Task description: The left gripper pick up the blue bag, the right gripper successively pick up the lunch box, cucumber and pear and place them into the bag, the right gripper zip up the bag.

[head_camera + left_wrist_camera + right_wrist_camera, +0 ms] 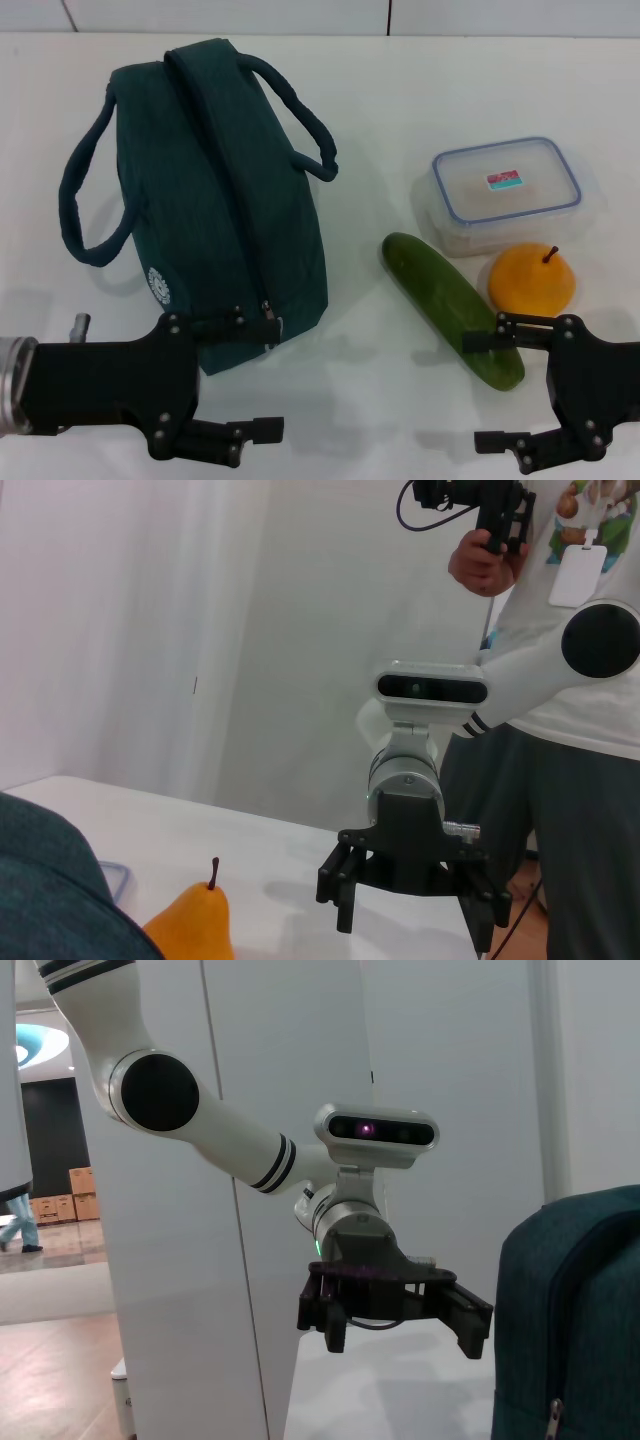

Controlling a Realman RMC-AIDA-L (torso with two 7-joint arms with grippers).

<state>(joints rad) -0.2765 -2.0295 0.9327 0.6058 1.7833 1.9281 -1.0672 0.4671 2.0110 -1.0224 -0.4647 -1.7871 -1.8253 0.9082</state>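
The dark blue-green bag (225,200) lies on the white table at the left, zipper shut, with its two handles loose. The clear lunch box (508,190) with a blue-rimmed lid sits at the back right. The cucumber (450,305) lies slanted in front of it, and the yellow-orange pear (532,278) stands beside it. My left gripper (255,375) is open and empty just in front of the bag's near end. My right gripper (478,392) is open and empty at the cucumber's near end. The left wrist view shows the pear (195,925), the bag (45,890) and the right gripper (412,905). The right wrist view shows the left gripper (400,1335) and the bag (570,1300).
The white table (380,110) runs back to a white wall. In the left wrist view a person (560,680) stands behind my right arm and holds a black device. The lunch box's corner (118,878) also shows there.
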